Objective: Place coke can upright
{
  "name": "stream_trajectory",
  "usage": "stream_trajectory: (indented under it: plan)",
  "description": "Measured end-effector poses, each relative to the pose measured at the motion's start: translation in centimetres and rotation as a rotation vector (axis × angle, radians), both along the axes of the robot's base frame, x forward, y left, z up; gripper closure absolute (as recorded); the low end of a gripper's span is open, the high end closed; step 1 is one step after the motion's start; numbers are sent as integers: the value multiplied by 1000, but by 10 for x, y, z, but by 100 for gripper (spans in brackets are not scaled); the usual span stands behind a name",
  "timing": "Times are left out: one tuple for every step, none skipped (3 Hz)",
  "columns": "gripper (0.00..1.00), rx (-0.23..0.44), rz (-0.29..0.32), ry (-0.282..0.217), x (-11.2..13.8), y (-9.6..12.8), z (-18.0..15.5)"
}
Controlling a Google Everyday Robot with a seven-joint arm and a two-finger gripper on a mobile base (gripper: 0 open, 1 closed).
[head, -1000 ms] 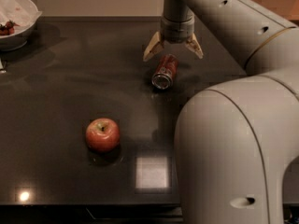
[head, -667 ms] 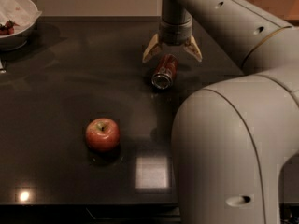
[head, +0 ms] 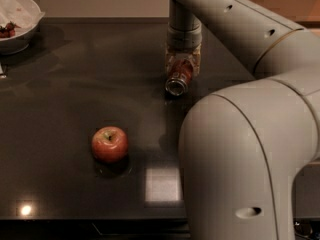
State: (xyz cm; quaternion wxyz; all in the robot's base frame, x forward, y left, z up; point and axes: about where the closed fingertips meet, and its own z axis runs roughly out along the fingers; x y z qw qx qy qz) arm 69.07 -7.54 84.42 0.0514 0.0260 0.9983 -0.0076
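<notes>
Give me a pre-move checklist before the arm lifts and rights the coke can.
1. Gripper on the coke can: not yet, its fingers are still closing around the can's sides.
2. Can upright: not ok, it lies on its side with its silver end toward the camera.
3. Can lifted off the table: not yet.
4. Apple clear of the can: ok, well apart and nearer the camera.
5. Bowl out of the way: ok, at the far corner.

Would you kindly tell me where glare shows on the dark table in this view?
In the camera view, a pale rectangular glare patch sits on the table near the apple, and a small bright spot near the front edge; the gripper, closing on the coke can farther back, shows none.
</notes>
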Motion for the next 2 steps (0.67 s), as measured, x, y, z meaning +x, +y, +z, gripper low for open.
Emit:
stream_trajectory:
  plan:
    - [64,5,3,-4,0,4,1]
    - [87,19,48,-46,1,10,16]
